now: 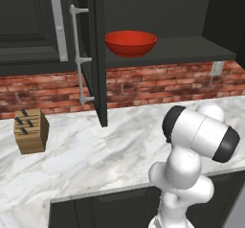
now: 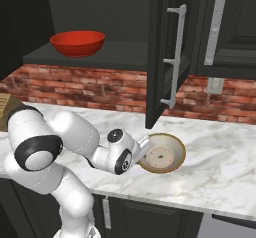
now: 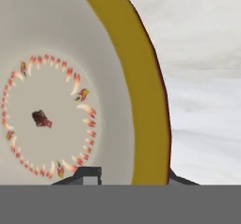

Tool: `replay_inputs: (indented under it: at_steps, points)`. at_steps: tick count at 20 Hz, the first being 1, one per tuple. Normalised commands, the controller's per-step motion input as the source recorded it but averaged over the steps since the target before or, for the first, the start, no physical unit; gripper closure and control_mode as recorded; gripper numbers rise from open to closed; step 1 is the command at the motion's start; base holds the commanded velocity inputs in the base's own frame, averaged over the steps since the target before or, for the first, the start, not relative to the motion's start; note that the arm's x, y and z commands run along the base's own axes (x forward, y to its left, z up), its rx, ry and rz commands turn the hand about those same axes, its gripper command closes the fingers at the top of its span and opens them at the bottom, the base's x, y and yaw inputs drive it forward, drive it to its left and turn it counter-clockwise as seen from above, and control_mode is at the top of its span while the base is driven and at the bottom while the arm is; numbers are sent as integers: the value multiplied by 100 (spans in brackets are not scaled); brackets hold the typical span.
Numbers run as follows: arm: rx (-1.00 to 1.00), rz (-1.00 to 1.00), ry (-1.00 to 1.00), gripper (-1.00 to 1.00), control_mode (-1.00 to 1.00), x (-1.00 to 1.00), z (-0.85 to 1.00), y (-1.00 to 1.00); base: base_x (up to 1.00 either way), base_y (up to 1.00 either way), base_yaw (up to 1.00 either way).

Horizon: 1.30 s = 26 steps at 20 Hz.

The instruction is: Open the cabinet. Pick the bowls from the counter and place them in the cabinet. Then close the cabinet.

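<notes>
The cabinet (image 1: 191,50) stands open, both doors swung out, and the glossy red bowl (image 1: 130,42) (image 2: 77,42) rests on its dark shelf. The tan-rimmed bowl (image 2: 162,154) (image 3: 47,100) sits on the marble counter (image 2: 220,167) below the right door (image 2: 160,57). My gripper (image 2: 145,149) (image 3: 135,176) reaches its left rim. In the hand view one of the fingertips (image 3: 89,175) is inside the bowl and the other is outside, open around the tan rim between them.
A wooden knife block (image 1: 31,131) stands on the counter at the left, by the brick backsplash. The open left door (image 1: 98,54) hangs out over the counter. Another black wall cabinet (image 2: 235,27) with a single handle is at the right, with a wall outlet (image 2: 215,85) below it.
</notes>
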Motion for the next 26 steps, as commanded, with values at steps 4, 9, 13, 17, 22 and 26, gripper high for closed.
replay_inputs:
  at_steps: [4,9,13,17,22,26]
  points:
    - [0,-8,-15,100,-100,-39,0,20,0,0,0]
    - [0,0,3,100,-100,-48,50,30,0,0,0]
    - [0,12,28,100,-100,-56,64,57,0,0,0]
    - [0,20,29,100,-100,-72,70,56,0,0,0]
    - [0,21,11,100,-100,-80,84,40,0,0,0]
    - [-5,14,-18,100,-100,-77,78,36,0,0,0]
